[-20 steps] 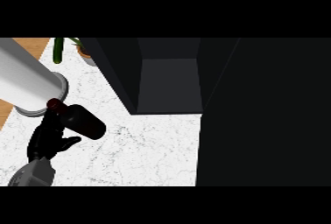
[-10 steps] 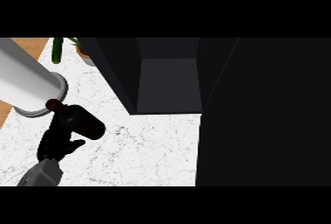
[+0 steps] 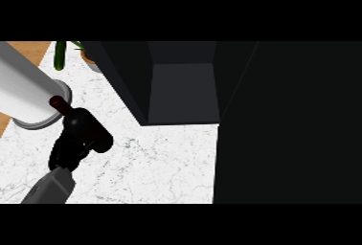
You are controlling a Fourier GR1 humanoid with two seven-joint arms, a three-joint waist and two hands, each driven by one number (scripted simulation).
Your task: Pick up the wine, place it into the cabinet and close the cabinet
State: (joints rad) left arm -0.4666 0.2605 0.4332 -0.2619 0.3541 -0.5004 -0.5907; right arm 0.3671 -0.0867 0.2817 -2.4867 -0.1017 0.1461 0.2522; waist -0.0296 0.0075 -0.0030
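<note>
Although dark on dark is blurring the outline, the left hand (image 3: 65, 152) is clasping the wine bottle (image 3: 79, 122) at nine o'clock; the open cabinet (image 3: 182, 88) at twelve is showing bare walls.

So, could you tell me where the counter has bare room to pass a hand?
The marble counter is bare between the left hand, curled round the wine, and the open cabinet, whose inside shows nothing. Crowded at upper left: white cylinder, plant.
</note>
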